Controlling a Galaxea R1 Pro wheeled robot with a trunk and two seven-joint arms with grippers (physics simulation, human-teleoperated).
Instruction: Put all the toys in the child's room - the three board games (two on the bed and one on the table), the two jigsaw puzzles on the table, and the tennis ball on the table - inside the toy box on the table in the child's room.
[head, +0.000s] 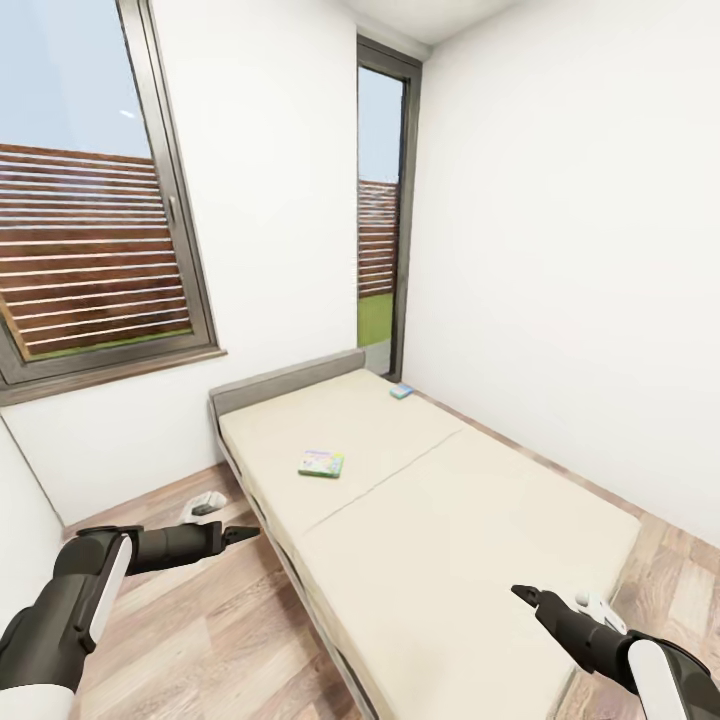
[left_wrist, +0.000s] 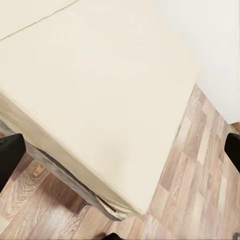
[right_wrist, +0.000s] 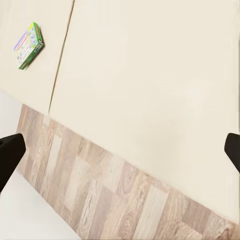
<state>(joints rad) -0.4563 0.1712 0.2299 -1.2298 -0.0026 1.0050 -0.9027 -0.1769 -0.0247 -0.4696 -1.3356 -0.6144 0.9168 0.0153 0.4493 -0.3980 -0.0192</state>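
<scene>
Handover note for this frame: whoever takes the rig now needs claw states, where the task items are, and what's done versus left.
Left claw: open, empty, hovering beside the bed's near side over the wood floor.
Right claw: open, empty, over the foot end of the mattress.
Two board games lie on the bed: the green and white box on the head section, and the small blue box at the far corner by the narrow window.
Done: nothing picked up here.
Left: collect both bed games; the toy box and table items are not visible from here.
</scene>
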